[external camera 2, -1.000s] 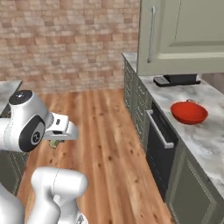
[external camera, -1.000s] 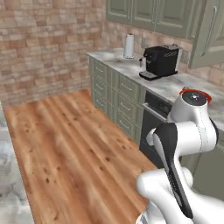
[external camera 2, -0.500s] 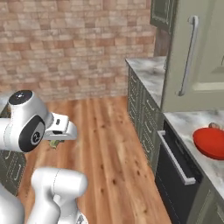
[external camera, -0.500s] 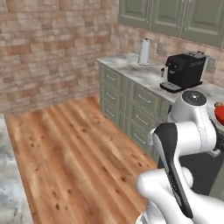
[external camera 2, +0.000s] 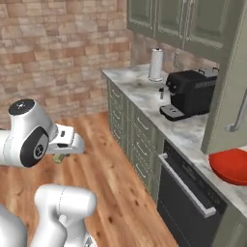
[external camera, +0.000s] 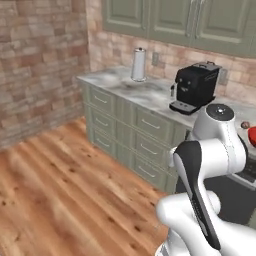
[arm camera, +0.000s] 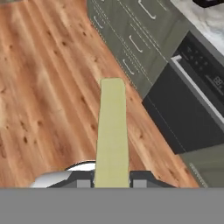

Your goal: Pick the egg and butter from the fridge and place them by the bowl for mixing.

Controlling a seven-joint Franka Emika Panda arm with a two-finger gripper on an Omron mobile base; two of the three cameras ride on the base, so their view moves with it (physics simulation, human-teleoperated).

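Marble counter [external camera 2: 144, 94] is running along the green cabinets, with a dark oven front [external camera 2: 185, 205] set below its near stretch. Black coffee machine [external camera 2: 190, 91] is standing mid-counter toward the back edge; a paper towel roll [external camera 2: 155, 64] is standing further along, toward the far end.

The bowl [external camera 2: 231, 166] is sitting on the counter's near end, close to the front edge, partly cut off by the frame. Bare marble is showing between it and the coffee machine, which I judge to be the drop zone.

A small brownish ball, probably the egg [external camera: 245, 124], is lying on the counter just beside the bowl's rim [external camera: 251, 135] in the left base view, so I judge that half of the job done.

My arm is folded in tight, elbow high, hand tucked low over the wooden floor [arm camera: 48, 87], well apart from the counter. Carry posture, I judge: load kept close while the base is bringing me round.

My gripper [arm camera: 111, 180] is clamped on the butter [arm camera: 112, 131]. The pale stick is pointing straight out from between my fingertips [arm camera: 141, 179], held by its near end, most of its length free. The hand view is looking down past it at floor, drawer fronts and the oven door.

Risk, as I judge it: an end-held stick could pivot on set-down.
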